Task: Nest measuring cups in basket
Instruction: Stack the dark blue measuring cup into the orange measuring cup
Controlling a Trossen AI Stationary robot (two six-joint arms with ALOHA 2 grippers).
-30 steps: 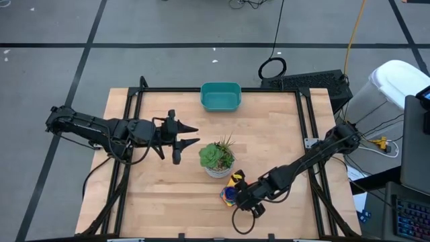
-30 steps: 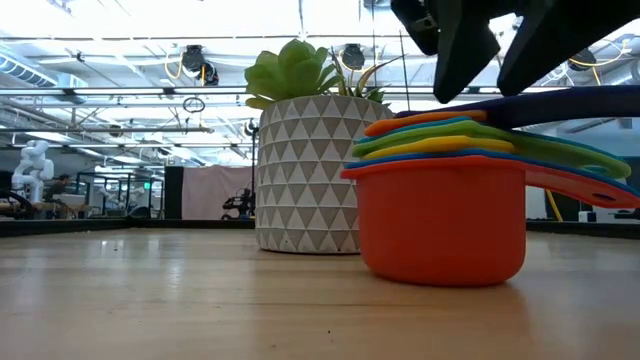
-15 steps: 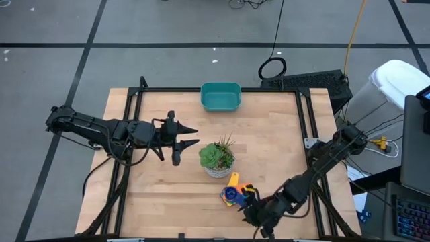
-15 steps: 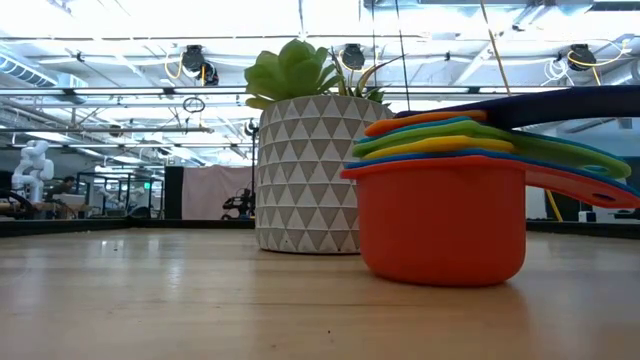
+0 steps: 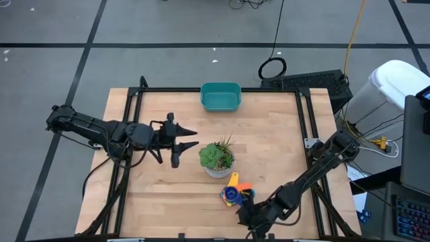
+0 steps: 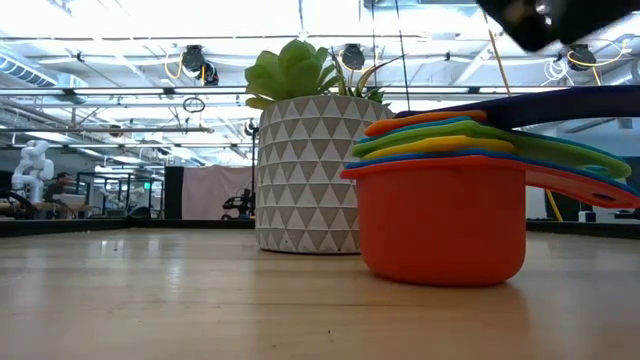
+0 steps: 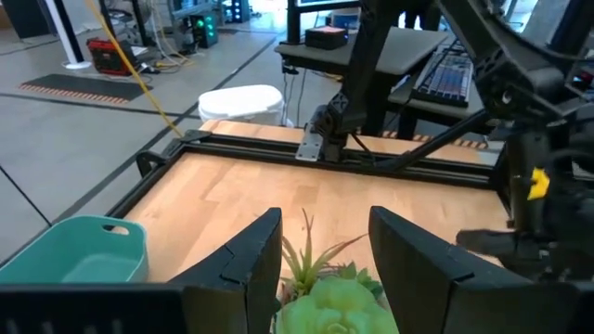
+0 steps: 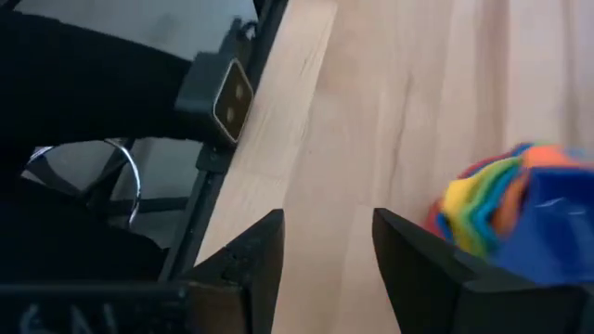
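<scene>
High view shows no legible writing; both grippers, left (image 5: 189, 134) and right (image 5: 247, 216), gape empty, only the right beside stacked measuring cups (image 5: 233, 191).

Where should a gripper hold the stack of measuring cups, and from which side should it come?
Probably at the handles. The measuring cups sit nested and upright, and their flat handles fan out together past the orange cup's rim in the low view. The potted plant stands close beside the stack, so come from the open side, where the right gripper, open, already is.

Potted plant (image 5: 217, 158) stands between cups (image 5: 233, 192) and basket (image 5: 220, 97) — sides open
</scene>
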